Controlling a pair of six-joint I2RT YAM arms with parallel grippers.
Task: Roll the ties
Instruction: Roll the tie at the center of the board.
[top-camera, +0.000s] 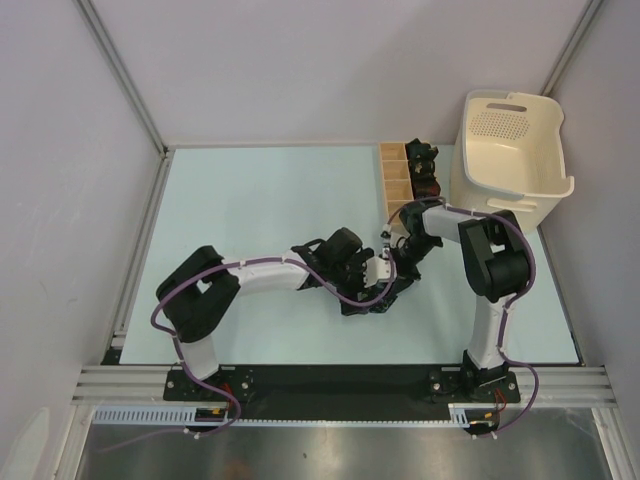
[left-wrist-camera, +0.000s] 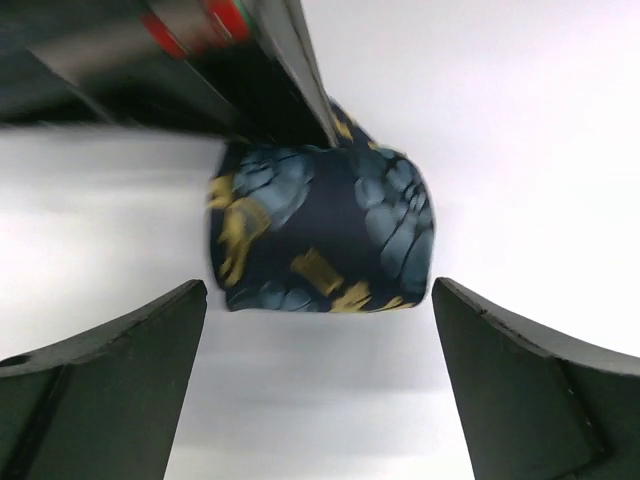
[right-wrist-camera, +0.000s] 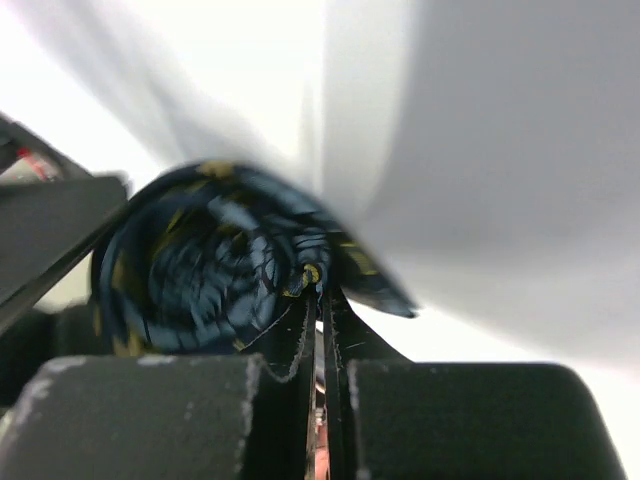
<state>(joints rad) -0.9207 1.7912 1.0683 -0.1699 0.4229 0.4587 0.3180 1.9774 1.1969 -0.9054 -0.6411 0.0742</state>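
The navy tie (left-wrist-camera: 320, 230) with a blue and yellow floral pattern is rolled into a coil on the table. In the top view it is mostly hidden under both grippers, near the table's middle (top-camera: 384, 298). My left gripper (left-wrist-camera: 320, 290) is open. Its fingers (left-wrist-camera: 120, 350) stand on either side just short of the coil and do not touch it. My right gripper (right-wrist-camera: 320, 300) is shut on the tie (right-wrist-camera: 220, 270), pinching the coil's outer layer from the far side. The right gripper's fingers (left-wrist-camera: 290, 70) reach onto the coil from above in the left wrist view.
A tan wooden divided box (top-camera: 396, 180) at the back right holds small dark coiled ties (top-camera: 423, 166). A cream plastic basket (top-camera: 512, 150) stands to its right. Both arms (top-camera: 270, 275) meet near the table's middle.
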